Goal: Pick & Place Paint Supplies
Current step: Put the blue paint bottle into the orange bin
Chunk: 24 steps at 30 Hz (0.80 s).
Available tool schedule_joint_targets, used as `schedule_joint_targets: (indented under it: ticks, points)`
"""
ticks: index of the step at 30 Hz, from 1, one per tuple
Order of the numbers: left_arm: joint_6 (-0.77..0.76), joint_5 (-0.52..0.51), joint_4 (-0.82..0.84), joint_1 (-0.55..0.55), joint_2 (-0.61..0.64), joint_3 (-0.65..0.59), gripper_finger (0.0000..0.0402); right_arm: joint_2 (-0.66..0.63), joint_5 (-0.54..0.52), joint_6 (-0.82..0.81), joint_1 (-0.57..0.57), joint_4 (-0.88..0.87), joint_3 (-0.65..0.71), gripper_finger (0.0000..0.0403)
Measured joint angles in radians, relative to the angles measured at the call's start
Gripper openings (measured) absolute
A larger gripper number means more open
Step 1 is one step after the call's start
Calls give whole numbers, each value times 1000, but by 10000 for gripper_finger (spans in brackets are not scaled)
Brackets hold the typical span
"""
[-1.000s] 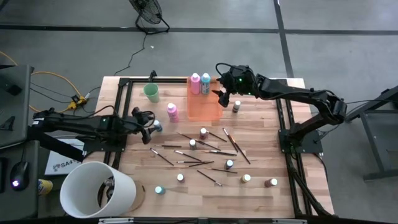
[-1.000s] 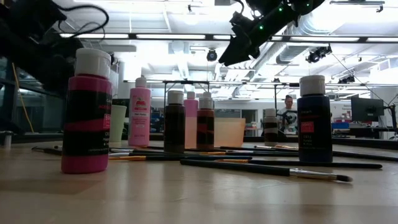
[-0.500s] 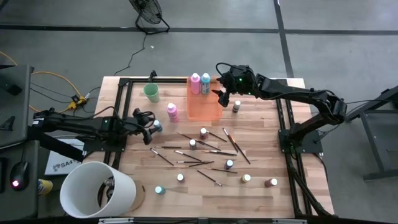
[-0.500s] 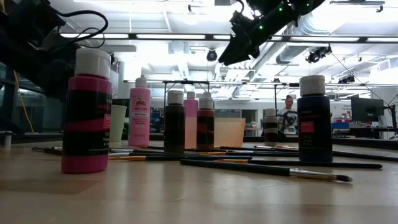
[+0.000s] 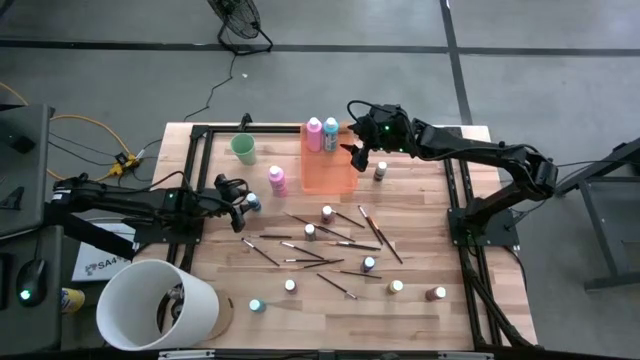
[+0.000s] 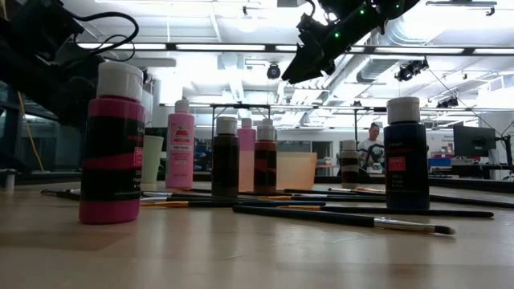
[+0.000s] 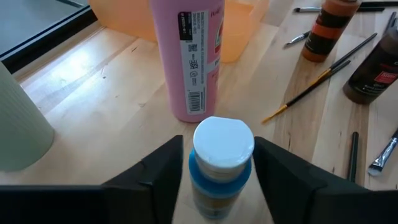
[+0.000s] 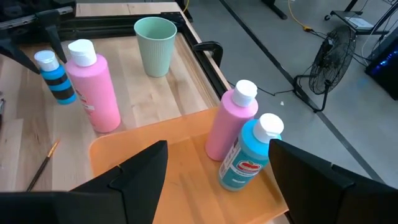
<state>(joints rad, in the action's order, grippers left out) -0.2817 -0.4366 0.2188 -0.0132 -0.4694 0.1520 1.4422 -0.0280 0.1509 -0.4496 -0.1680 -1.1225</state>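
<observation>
My left gripper (image 5: 246,203) is open a little above the table, one finger on either side of a small blue bottle with a white cap (image 7: 221,163), which stands upright on the wood next to a tall pink bottle (image 7: 186,56). I cannot tell whether the fingers touch it. My right gripper (image 5: 357,157) is open and empty above the orange tray (image 8: 186,162), in which a pink bottle (image 8: 230,124) and a teal bottle (image 8: 249,155) stand. Several thin brushes (image 5: 320,240) and small pale-capped bottles (image 5: 310,231) lie and stand across the table's middle.
A mint-green cup (image 5: 243,148) stands at the far left, beyond the pink bottle. A large white bucket (image 5: 155,305) sits at the near left corner. Black frame rails (image 5: 195,180) run along the table's left, right and far sides.
My left arm has sunk a little at the small blue bottle. The bottles and brushes have stayed where they were.
</observation>
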Motion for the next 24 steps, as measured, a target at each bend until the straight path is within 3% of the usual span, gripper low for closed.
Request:
schedule_joint_targets:
  ticks: [6, 17, 24]
  points:
    - [3, 0, -1, 0, 0, 0, 112, 0, 0, 0, 0, -1, 0, 274]
    - [25, 82, -119, 0, 0, -1, 109, 1, 1, -46, 0, -126, 6, 274]
    - [59, 111, -223, 0, 0, -1, 111, 0, 1, -91, 0, -95, 64, 274]
